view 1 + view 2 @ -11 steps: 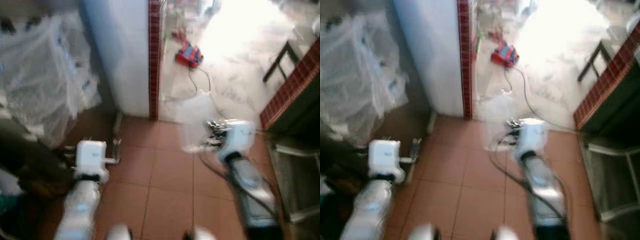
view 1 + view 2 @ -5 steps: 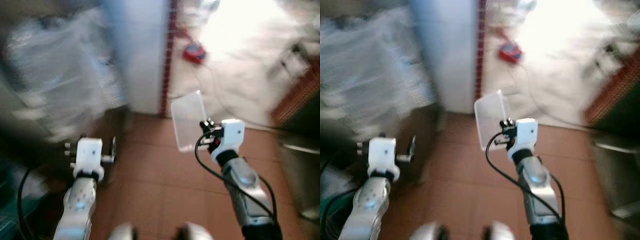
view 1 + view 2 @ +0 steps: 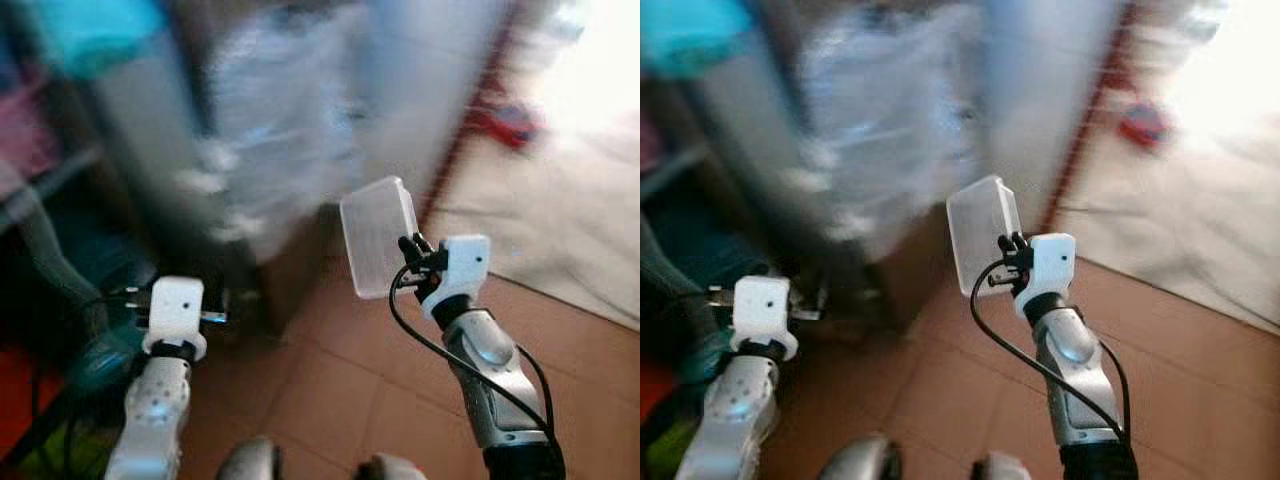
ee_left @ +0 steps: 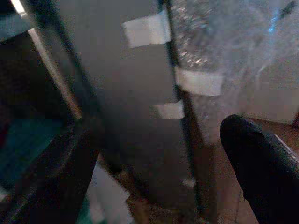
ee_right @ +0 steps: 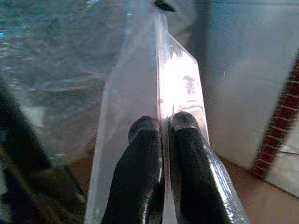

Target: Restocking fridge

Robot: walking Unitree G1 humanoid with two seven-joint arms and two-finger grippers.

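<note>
The right gripper [image 5: 161, 128] had its two black fingers pressed together on the edge of a clear plastic container [image 3: 377, 236], holding it upright in front of the robot above the tiled floor [image 3: 340, 390]; the left gripper [image 3: 215, 317] hung low and empty, its fingers apart. The blurred head views suggested a carrying step; the next move probably called for finding the fridge, which I could not make out, and bringing the container to a shelf.
</note>
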